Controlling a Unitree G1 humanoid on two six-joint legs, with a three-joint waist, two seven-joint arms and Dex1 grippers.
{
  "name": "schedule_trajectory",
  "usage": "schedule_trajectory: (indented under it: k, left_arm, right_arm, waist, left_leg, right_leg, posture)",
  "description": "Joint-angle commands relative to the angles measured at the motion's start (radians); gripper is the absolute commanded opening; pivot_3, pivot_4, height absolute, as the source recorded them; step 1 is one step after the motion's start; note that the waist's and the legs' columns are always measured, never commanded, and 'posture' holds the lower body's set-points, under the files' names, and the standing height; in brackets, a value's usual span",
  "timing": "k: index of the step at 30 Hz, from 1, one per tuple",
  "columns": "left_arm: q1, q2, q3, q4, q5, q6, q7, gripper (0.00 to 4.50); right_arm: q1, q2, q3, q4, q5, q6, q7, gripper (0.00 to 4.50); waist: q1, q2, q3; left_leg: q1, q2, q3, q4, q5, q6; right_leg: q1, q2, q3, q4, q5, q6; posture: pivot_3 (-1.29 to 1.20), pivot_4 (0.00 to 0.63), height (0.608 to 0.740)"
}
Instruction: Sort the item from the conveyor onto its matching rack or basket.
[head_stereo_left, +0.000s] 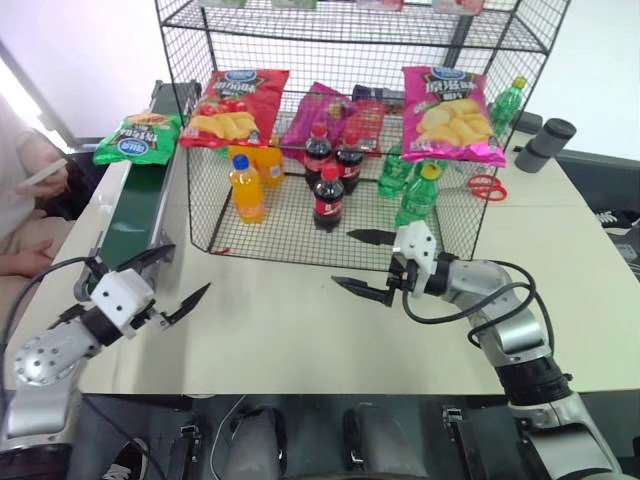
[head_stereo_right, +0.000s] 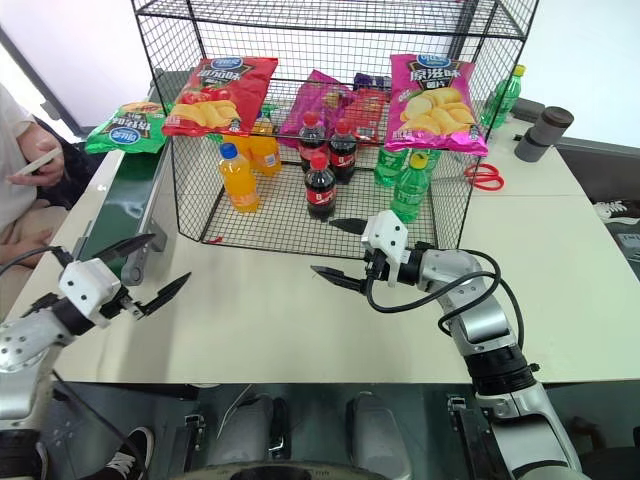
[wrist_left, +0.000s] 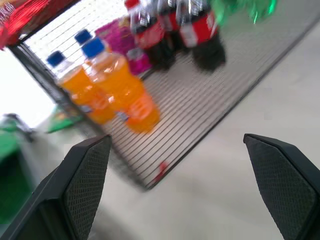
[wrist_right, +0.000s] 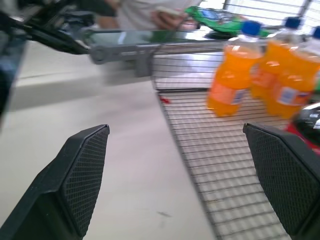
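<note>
The green crisps bag (head_stereo_left: 138, 137) lies at the far end of the conveyor (head_stereo_left: 133, 213), on the left side of the table (head_stereo_left: 300, 330), just beside the left edge of the rack (head_stereo_left: 350, 130). It looks flat on the belt and a little over the rail, and nothing holds it yet.

The left gripper (head_stereo_left: 172, 280) hangs near the near end of the conveyor, with its 2 fingers spread wide and nothing between them. The right gripper (head_stereo_left: 365, 262) is in front of the rack, pointing to the left, also spread wide and empty. A person sits at the far left, beside the belt.

I judge that the step in hand is the reach for the bag, and the left gripper is the nearer one for it. To do it well, it should travel along the belt and come over the bag from above or from the near edge, keeping clear of the rack's wire side. The bag is glossy and full of air, so the fingers should close on a sealed edge or a corner, gently, otherwise it can slip or get crushed.

In the rack, a red bag (head_stereo_left: 235, 105) and a pink bag (head_stereo_left: 450, 115) lie on the middle tier, above the orange bottles (head_stereo_left: 247, 188) and cola bottles (head_stereo_left: 328, 198). So I think the green bag belongs on that crisps tier too.
</note>
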Motion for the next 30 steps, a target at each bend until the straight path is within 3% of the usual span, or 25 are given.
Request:
schedule_trajectory:
  k: [1,5,12,22,30]
  left_arm:
    - [0.068,0.009,0.085,-0.029,0.085,-0.063,0.092,4.5]
    - [0.178,0.024,0.19,-0.029,0.23,-0.135,0.208,4.5]
    - [0.277,0.07,0.259,0.041,0.458,-0.237,0.392,4.5]
    - [0.228,0.157,0.211,0.179,0.54,-0.249,0.535,4.5]
    - [0.19,0.195,0.176,0.222,0.54,-0.242,0.561,4.5]
  right_arm:
    - [-0.06,0.03,0.0,0.018,0.029,-0.007,0.031,4.47]
    - [-0.121,0.076,0.021,0.099,0.018,-0.041,0.073,4.47]
    - [-0.151,0.094,0.062,0.142,-0.004,-0.07,0.135,4.47]
    - [-0.055,0.003,0.1,0.002,0.04,0.072,0.228,4.47]
    - [-0.05,0.015,0.053,-0.046,0.098,0.138,0.199,4.47]
  waist:
    - [0.0,0.0,0.0]
    - [0.002,0.0,0.0]
    - [0.007,0.0,0.0]
    - [0.004,-0.001,0.0]
    - [0.001,-0.001,0.0]
  left_leg:
    - [0.0,0.0,0.0,0.0,0.0,0.0]
    - [0.0,0.001,0.001,0.0,0.0,0.0]
    - [-0.001,0.002,0.003,-0.001,0.0,0.0]
    - [-0.001,0.003,0.003,-0.002,0.0,0.0]
    - [-0.001,0.004,0.002,-0.002,0.0,0.0]
  right_leg:
    - [0.0,0.0,0.0,0.0,0.0,0.0]
    - [-0.001,0.0,0.0,0.0,0.0,0.0]
    - [-0.001,-0.002,-0.001,0.0,0.0,0.0]
    - [-0.002,-0.004,-0.001,-0.001,0.0,-0.001]
    - [-0.002,-0.003,0.0,0.0,0.001,-0.002]
  posture:
    - [0.0,0.15,0.74]
    - [0.0,0.15,0.74]
    - [0.0,0.15,0.74]
    - [0.0,0.15,0.74]
    - [0.0,0.15,0.74]
